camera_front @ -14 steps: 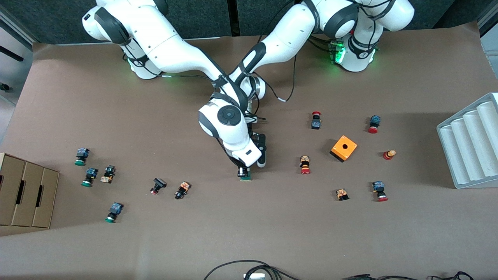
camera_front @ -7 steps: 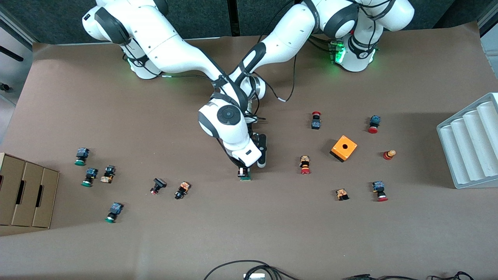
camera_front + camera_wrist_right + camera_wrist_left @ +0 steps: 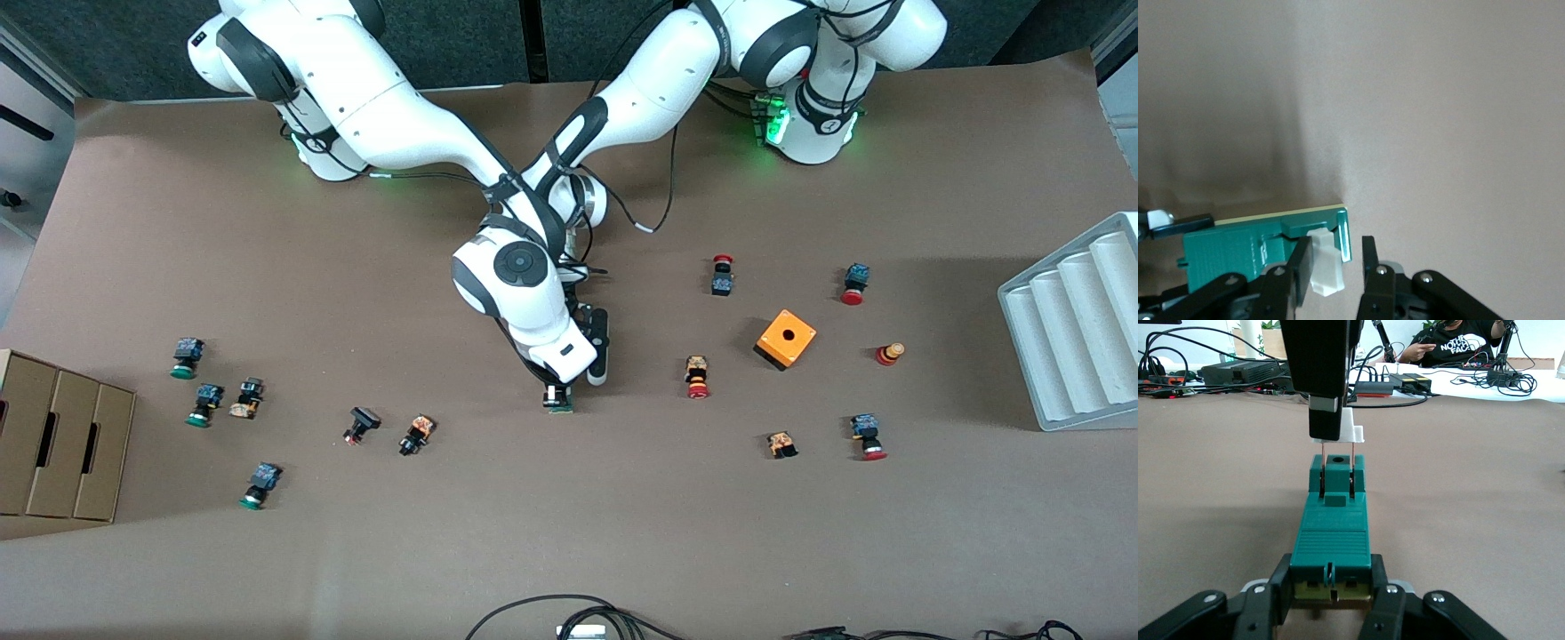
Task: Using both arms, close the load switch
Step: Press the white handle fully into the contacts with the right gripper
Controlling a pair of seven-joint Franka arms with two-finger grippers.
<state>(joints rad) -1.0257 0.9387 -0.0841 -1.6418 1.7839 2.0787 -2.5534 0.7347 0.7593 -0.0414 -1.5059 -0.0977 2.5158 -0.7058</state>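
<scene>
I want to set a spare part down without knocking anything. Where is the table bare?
Bare: the wide strip nearest the front camera, below the load switch, and the patch between the black-capped button and the right arm's base. Crowded: the buttons around the orange cube, those by the cardboard box, and the middle, where both arms meet.

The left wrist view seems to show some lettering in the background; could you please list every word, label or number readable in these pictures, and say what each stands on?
"NO…": white letters on the black shirt of a person seated at the desk past the table; the rest is unclear.
Raised marks on the green load switch in the right wrist view: too blurred to read.
Front view: no readable text.
</scene>
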